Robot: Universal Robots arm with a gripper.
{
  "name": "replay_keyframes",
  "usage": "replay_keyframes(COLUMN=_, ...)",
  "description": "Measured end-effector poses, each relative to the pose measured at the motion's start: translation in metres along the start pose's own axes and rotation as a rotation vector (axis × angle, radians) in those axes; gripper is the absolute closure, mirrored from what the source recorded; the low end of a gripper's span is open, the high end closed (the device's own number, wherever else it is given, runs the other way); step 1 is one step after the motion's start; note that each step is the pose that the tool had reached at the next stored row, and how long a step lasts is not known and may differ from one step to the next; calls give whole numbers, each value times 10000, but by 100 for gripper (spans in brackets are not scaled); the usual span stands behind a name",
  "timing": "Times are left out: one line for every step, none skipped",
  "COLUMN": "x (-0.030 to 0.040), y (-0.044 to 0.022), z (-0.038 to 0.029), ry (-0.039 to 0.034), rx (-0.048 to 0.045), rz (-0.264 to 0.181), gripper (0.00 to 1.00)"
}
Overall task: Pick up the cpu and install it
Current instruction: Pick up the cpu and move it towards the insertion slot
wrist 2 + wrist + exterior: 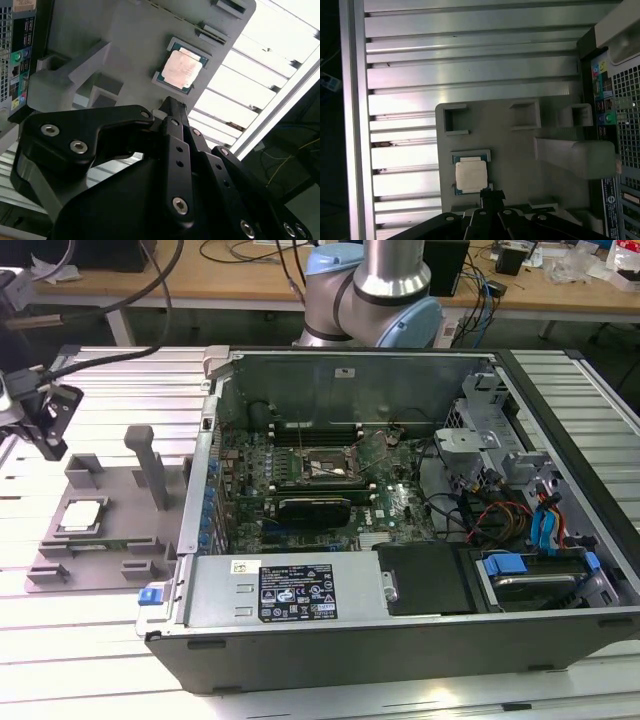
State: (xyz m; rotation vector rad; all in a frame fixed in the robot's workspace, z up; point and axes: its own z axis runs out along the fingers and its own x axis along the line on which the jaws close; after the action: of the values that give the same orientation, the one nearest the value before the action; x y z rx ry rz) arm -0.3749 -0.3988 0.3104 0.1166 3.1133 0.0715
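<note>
1. The step in hand was the pick. The cpu (471, 176) lay flat, metal top up, in a shallow recess of the grey fixture plate (112, 532), and nothing was lifted yet.
2. My gripper (168, 102) held nothing. Its fingers looked drawn together into one narrow tip, aimed at the plate just short of the chip's near edge. I judged it was hovering, not touching.
3. As I judged it, a grasp would call for the jaws to part, line up square with two opposite edges of the chip, and come down evenly so the rim is not tipped in its recess.
4. The exterior view gave me the wider layout. The plate sat on the slatted table at the exterior view's left of the open computer case (300, 645), and the socket (320, 468) was on the board inside, well apart from the chip.
5. Both wrist views gave me the close detail of the chip's green border, the recess walls around it, and how my tip lined up with it.
</note>
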Motion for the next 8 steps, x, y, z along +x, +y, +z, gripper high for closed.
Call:
replay_keyframes(x=4, y=-2, z=22, ry=0, rx=0, rz=-1, gripper=89)
replay_keyframes(x=6, y=-3, z=37, ry=1, rx=0, rz=-1, gripper=89)
replay_keyframes(x=9, y=-3, z=51, ry=1, rx=1, rz=0, gripper=89)
replay_keyframes(x=12, y=-4, z=68, ry=2, rx=1, rz=-1, gripper=89)
replay_keyframes(x=16, y=-5, z=89, ry=1, rx=0, rz=0, gripper=89)
replay_keyframes(x=19, y=-6, z=101, ry=1, rx=1, rz=0, gripper=89)
replay_keyframes(x=21, y=-7, z=111, ry=2, rx=1, rz=-1, gripper=89)
replay_keyframes(x=26, y=-8, z=130, ry=1, rx=1, rz=0, gripper=89)
